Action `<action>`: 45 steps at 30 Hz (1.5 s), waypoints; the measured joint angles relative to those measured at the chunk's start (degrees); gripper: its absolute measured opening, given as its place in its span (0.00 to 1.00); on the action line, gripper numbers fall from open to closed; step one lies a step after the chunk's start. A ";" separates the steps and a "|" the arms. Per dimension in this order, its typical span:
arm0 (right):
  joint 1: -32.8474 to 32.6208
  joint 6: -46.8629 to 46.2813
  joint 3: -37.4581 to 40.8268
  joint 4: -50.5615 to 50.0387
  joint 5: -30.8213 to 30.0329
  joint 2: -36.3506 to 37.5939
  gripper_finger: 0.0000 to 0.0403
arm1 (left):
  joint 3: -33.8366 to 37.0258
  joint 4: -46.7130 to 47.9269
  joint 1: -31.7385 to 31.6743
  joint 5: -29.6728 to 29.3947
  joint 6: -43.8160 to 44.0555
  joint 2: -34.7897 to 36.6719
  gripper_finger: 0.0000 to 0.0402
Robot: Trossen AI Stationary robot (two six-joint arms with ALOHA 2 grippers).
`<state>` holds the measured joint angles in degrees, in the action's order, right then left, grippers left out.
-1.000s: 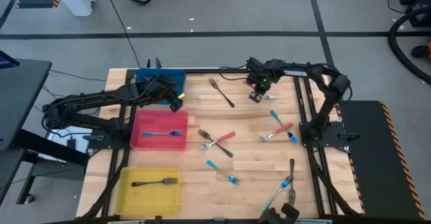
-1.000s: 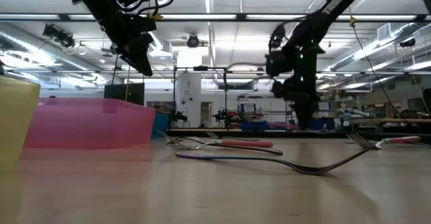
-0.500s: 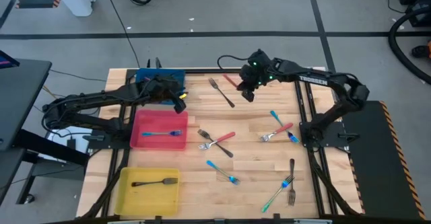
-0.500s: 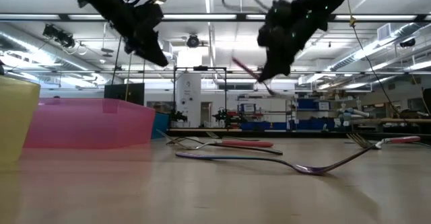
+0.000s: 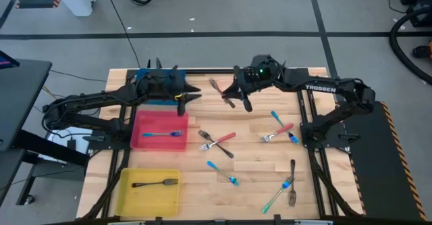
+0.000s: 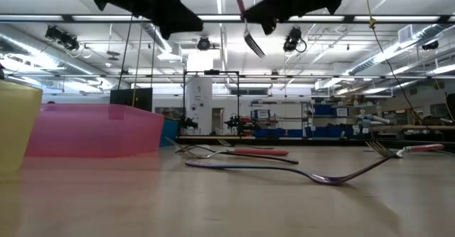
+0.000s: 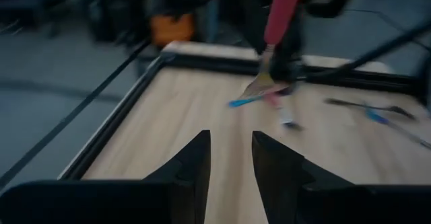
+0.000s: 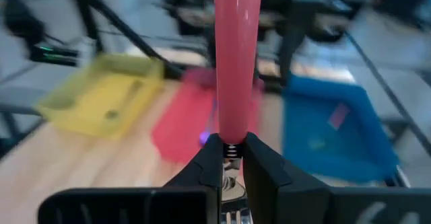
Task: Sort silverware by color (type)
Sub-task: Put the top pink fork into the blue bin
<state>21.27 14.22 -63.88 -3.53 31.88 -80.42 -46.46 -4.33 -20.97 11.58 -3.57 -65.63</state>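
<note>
Right gripper [image 5: 237,96], pinching red fork [image 8: 237,56], has swung from 1 to 12 o'clock toward bins; left gripper [image 5: 192,95] spread, empty, waiting at 11.

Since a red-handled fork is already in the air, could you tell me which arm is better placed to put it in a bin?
The right. Its hand is shut on the red-handled fork, carried above the table toward the bins. The left hand is open and empty beside the blue bin.
</note>
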 joint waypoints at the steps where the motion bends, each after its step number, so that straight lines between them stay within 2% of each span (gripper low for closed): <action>1: -0.47 0.41 0.00 0.85 1.62 -0.02 0.10 | 0.00 -0.56 0.00 1.93 -1.91 0.00 0.27; 5: -2.53 2.00 0.00 3.85 5.53 -0.05 0.10 | 0.00 -3.73 0.00 4.95 -7.44 0.00 0.27; 10: -4.47 3.56 0.00 5.15 5.27 -0.05 0.10 | 0.00 -8.52 -0.02 5.35 -7.54 0.00 0.27; 16: -5.63 3.86 0.00 6.05 5.28 -0.05 0.11 | 0.00 -11.98 0.13 14.42 -6.29 0.00 0.27; 24: -6.82 3.99 0.00 6.54 6.38 -0.09 0.11 | -0.02 -18.43 2.51 15.29 -4.50 -1.32 0.27; 33: -7.83 3.80 0.00 6.76 5.38 -0.11 0.11 | -3.58 -19.26 3.63 15.57 -4.45 -7.97 0.27; 38: -7.82 3.81 -0.04 6.77 5.37 -0.80 0.11 | -6.24 -19.44 3.66 22.76 -4.45 -10.25 0.27; 45: -7.45 3.05 0.00 8.87 5.27 -4.23 0.11 | -8.82 -19.52 3.39 25.64 -4.47 -12.76 0.27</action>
<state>13.82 17.28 -63.88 5.34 37.15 -84.65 -55.28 -23.84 -17.58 37.23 -8.04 -78.39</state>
